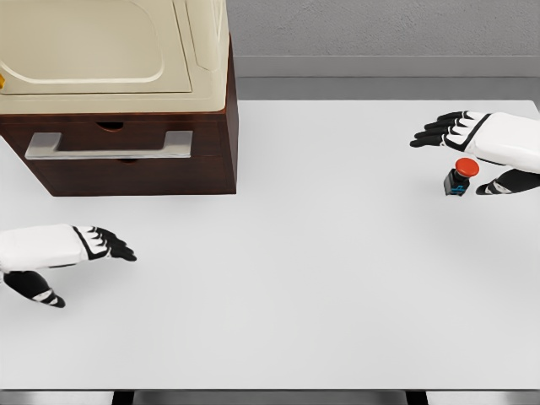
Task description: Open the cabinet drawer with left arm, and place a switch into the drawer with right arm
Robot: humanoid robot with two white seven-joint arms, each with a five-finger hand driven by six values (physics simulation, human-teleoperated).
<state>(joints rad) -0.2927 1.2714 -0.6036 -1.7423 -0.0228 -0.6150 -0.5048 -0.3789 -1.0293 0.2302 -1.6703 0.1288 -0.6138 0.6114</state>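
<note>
1. A white table [295,278] is seen from the head camera; a dark brown cabinet [135,152] is set on its far left part, and a cream-coloured top unit [110,51] is carried on the cabinet.
2. The cabinet drawer [118,164] is found closed, flush with the cabinet front; a flat silver handle [108,145] is mounted across it.
3. The left hand [63,257] is held low at the left edge, in front of the cabinet and well apart from the handle; its fingers [110,245] are stretched out and the thumb is dropped below them; nothing is gripped.
4. The switch [460,177], a small dark body with a red round cap, is stood upright on the table near the right edge, well apart from the cabinet.
5. The right hand [489,148] is placed around the switch; the fingers [443,128] are extended above and beyond it, the thumb [504,184] is set just beside it on the near side; the hand is spread, and no clamping on the switch is seen.
</note>
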